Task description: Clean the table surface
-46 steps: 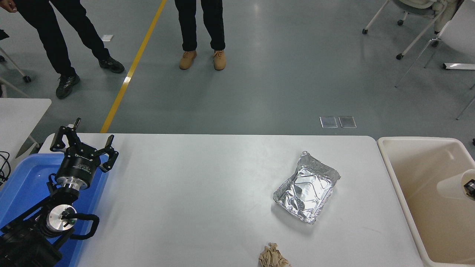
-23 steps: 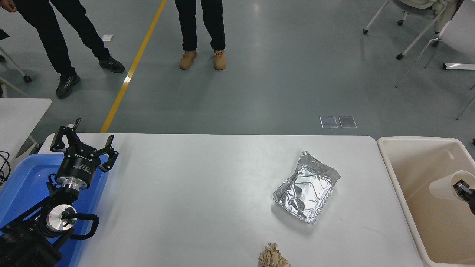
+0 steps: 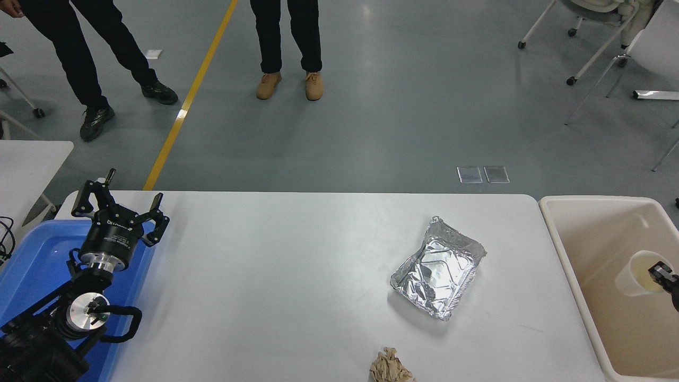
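Note:
The white table surface [image 3: 286, 265] fills the middle of the head view. On it lie a crumpled foil tray [image 3: 439, 268] at the right and a ball of brown paper [image 3: 390, 366] at the front edge. My right gripper [image 3: 661, 276] reaches in from the right edge, over the beige bin [image 3: 562, 239], and is opening to let go of the rim of a pale paper cup [image 3: 634, 275]. The cup's mouth is turned toward the gripper. Most of the right arm is out of view. My left gripper [image 3: 119, 204] is parked open at the lower left, above a blue bin [image 3: 32, 260].
A smaller white table [image 3: 26, 159] stands at the left edge. Two people stand on the floor beyond the table, one [image 3: 286, 42] near a yellow line and one [image 3: 90, 58] at the far left. Chairs [image 3: 599, 48] stand at the top right.
The right gripper has carried the cup leftward and further into view over the beige bin, and the cup's open mouth now shows. The left arm has not moved.

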Controlling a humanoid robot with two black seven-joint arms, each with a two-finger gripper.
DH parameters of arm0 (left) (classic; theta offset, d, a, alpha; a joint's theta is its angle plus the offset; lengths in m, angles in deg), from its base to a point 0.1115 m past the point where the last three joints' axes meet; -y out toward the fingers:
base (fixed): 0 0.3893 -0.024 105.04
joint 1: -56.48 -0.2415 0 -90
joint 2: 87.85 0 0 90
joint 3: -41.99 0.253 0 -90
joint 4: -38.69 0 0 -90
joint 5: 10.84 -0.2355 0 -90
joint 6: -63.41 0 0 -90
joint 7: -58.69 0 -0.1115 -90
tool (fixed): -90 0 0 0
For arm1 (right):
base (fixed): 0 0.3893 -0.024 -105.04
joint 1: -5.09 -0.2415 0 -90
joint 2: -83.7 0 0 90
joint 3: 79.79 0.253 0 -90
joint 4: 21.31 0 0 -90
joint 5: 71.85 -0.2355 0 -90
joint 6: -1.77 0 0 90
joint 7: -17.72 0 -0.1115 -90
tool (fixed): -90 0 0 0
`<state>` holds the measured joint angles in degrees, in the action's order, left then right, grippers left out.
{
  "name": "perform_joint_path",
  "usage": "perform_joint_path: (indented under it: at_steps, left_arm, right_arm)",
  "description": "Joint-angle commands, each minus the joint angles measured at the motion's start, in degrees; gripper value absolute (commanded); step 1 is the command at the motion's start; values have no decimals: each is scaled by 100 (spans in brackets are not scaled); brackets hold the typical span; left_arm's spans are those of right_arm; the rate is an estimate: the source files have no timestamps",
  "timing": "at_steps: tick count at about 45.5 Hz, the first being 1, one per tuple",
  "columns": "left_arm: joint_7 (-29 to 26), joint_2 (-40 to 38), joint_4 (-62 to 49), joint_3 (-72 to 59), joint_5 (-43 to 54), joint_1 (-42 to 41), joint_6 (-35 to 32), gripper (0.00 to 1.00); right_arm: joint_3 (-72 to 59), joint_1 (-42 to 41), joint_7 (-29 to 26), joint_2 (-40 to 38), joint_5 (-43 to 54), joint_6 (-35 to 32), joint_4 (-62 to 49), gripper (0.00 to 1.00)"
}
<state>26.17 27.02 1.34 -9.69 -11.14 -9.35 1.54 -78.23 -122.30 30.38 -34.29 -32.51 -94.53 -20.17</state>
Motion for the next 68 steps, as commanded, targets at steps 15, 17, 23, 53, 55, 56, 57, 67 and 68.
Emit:
perform_joint_path:
  at_steps: [15, 17, 23, 53, 55, 56, 57, 67, 68]
  left_arm:
    - [0, 0, 0, 0, -5, 0, 0, 99]
    - [0, 0, 0, 0, -5, 0, 0, 99]
    - [0, 0, 0, 0, -5, 0, 0, 99]
    - [0, 0, 0, 0, 3, 0, 0, 99]
    - [0, 0, 0, 0, 3, 0, 0, 99]
    - [0, 0, 0, 0, 3, 0, 0, 99]
    - [0, 0, 0, 0, 3, 0, 0, 99]
    - [0, 0, 0, 0, -5, 0, 0, 99]
    - [0, 0, 0, 0, 3, 0, 0, 99]
  right_arm:
    - [99, -102, 8, -48, -1692, 138, 97, 97]
    - [108, -119, 8, -74, -1719, 112, 115, 97]
    - [116, -321, 8, -434, -1728, 85, 483, 98]
    - [2506, -366, 26, -1604, -2747, -3, 2145, 98]
    - [2726, -366, 17, -1630, -2861, -3, 2224, 98]
    - [2840, -366, 8, -1647, -2949, -3, 2276, 98]
    - [2945, -366, 8, -1665, -3036, -3, 2338, 98]
    - [3500, -436, 8, -1876, -3854, 6, 2944, 99]
    - [3544, -445, 17, -1893, -3890, 6, 2988, 99]
